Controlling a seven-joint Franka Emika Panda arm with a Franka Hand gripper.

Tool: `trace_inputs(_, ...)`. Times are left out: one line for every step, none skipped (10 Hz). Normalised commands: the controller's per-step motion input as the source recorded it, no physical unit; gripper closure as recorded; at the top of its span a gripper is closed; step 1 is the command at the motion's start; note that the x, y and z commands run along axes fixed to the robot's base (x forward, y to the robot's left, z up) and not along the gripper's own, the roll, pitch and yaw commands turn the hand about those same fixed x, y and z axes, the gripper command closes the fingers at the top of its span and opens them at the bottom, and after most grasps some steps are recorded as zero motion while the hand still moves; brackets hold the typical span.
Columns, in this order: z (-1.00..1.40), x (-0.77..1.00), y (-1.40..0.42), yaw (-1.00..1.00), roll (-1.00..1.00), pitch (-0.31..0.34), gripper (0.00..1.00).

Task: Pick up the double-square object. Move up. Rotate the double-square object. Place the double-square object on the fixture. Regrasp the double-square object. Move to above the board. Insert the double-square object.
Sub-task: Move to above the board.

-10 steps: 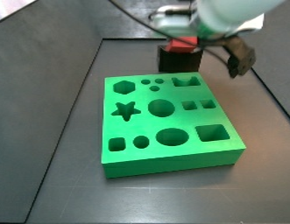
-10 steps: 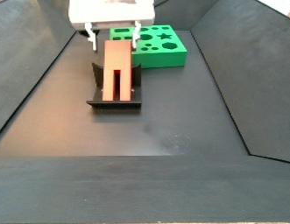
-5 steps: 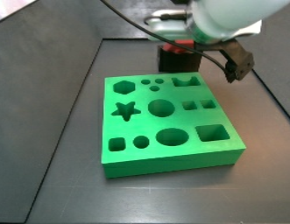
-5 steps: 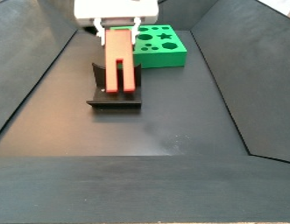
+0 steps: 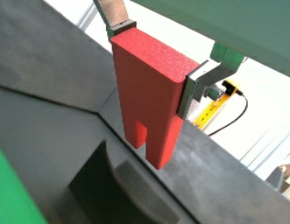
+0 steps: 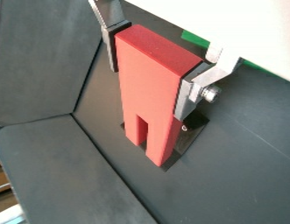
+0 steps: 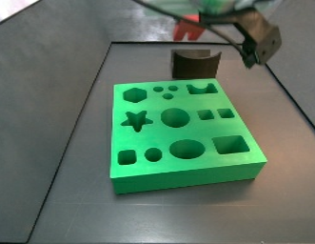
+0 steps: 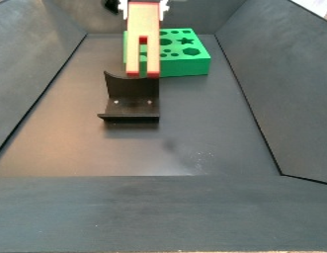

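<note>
My gripper (image 6: 153, 63) is shut on the double-square object (image 6: 150, 96), a red block held upright with its two prongs pointing down. In both wrist views the silver fingers (image 5: 203, 80) press on its two side faces near the plain end. In a side view the double-square object (image 8: 142, 42) hangs just above the black fixture (image 8: 130, 99), clear of its U-shaped top. The green board (image 7: 186, 133) lies on the floor beside the fixture (image 7: 194, 63). Most of the gripper is cut off by the upper edge in both side views.
Dark sloping walls (image 8: 47, 89) enclose the black floor (image 8: 179, 148) on the sides. A dark part of the wrist mount (image 7: 258, 43) hangs above the board's far right corner.
The gripper has risen with the red block in it, lifting it off the fixture, where it lay a second ago. The fixture now stands bare.
</note>
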Motion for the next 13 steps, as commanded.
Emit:
trace_inputs(1.0, -0.22, -0.15, -0.09, -0.04, 0.09, 1.0)
trace_inputs(1.0, -0.21, -0.13, -0.07, -0.05, 0.103, 1.0)
trace_inputs(1.0, -0.18, -0.1, -0.03, -0.05, 0.123, 1.0)
trace_inputs(0.87, -0.14, -0.07, 0.0, -0.04, 0.13, 1.0)
trace_inputs(0.71, -0.09, -0.05, 0.03, -0.03, 0.131, 1.0)
trace_inputs(0.59, -0.06, -0.03, 0.05, -0.03, 0.126, 1.0)
trace_inputs(0.36, -0.04, -0.02, 0.07, -0.03, 0.117, 1.0)
trace_inputs(0.19, -0.02, -0.02, 0.08, -0.04, 0.115, 1.0)
trace_inputs(0.57, -0.45, -1.0, -0.06, -1.0, 0.051, 1.0)
trace_inputs(0.57, -0.44, -1.0, -0.06, -1.0, 0.048, 1.0)
trace_inputs(0.66, -0.5, -1.0, -0.05, -1.0, 0.039, 1.0)
trace_inputs(0.65, -0.51, -1.0, -0.05, -1.0, 0.038, 1.0)
trace_inputs(0.53, -0.43, -0.82, -0.05, -1.0, 0.041, 1.0)
